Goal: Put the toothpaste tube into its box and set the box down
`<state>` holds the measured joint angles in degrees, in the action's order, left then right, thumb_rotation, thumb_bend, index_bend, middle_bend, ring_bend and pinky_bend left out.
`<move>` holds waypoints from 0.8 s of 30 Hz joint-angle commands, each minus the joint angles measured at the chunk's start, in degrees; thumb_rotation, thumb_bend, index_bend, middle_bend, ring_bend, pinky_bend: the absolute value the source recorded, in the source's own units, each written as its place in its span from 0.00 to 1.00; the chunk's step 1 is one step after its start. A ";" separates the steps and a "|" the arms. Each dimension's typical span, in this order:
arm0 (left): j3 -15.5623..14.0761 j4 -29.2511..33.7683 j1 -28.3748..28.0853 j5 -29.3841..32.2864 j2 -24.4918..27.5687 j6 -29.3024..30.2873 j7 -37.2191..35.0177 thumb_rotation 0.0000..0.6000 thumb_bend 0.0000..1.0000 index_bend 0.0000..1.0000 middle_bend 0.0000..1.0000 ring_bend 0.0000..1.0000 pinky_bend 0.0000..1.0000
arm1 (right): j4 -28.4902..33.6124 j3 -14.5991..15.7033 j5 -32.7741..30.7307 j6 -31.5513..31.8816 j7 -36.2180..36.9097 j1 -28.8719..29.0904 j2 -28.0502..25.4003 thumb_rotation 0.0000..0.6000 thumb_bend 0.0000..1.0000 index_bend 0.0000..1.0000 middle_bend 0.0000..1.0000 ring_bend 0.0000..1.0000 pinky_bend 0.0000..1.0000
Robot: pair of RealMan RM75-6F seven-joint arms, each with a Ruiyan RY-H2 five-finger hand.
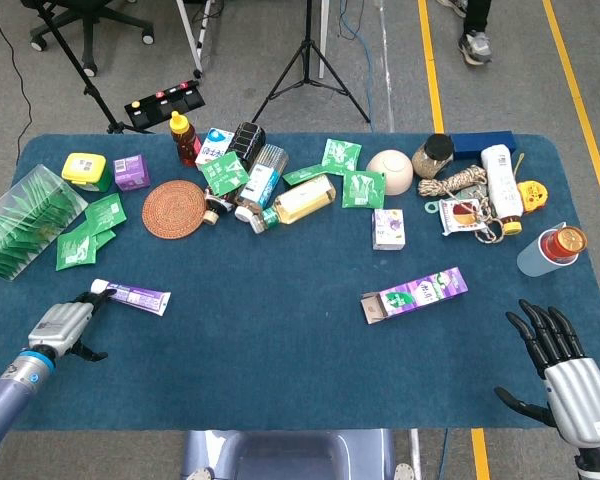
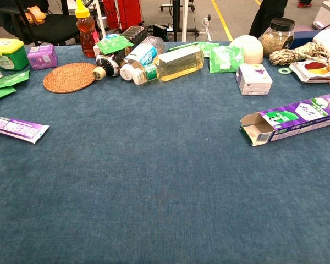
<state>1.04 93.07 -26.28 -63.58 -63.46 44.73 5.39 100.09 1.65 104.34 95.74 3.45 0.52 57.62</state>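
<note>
- The left hand [image 1: 62, 324] sits at the lower left of the head view, its fingertips [image 1: 92, 297] touching the cap end of the toothpaste tube [image 1: 132, 296]. Whether they pinch the cap or only rest against it, I cannot tell.
- The tube lies flat on the blue table [image 1: 280, 330], cap toward the left edge and flat tail pointing right and slightly down the frame. In the chest view only its purple body shows, at the far left edge.
- The toothpaste box [image 1: 414, 293] lies on its side in the lower right part of the head view, well apart from the tube. Its open flap end faces left, and the chest view shows the flaps spread and the inside bare cardboard.
- The right hand [image 1: 562, 365] hovers at the lower right corner of the head view, fingers spread apart and holding nothing, clear of the box.
- Across the top of the table runs a clutter: a round woven coaster [image 1: 175, 209], a honey bottle [image 1: 185, 138], a white bowl [image 1: 390, 170], and a small white-and-purple carton [image 1: 388, 228] just above the toothpaste box.
</note>
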 commanded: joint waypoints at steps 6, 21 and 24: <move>-0.03 -0.18 -0.60 -0.07 -0.36 0.03 -0.13 1.00 0.05 0.05 0.04 0.09 0.24 | 0.18 -0.22 -0.28 0.22 -0.03 -0.07 -0.01 1.00 0.00 0.00 0.00 0.00 0.00; 0.92 -4.61 -2.71 1.00 -2.64 -2.73 -3.46 1.00 0.05 0.05 0.04 0.09 0.24 | 0.07 -0.01 0.06 0.11 0.09 -0.04 0.03 1.00 0.00 0.00 0.00 0.00 0.00; 1.35 -5.00 -3.10 1.00 -3.12 -2.51 -3.68 1.00 0.06 0.05 0.04 0.09 0.24 | 0.06 -0.04 0.02 0.04 0.03 -0.01 0.07 1.00 0.00 0.00 0.00 0.00 0.00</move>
<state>2.33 88.14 -29.31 -62.57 -66.51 42.16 1.76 100.14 1.61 104.36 95.78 3.48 0.51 57.69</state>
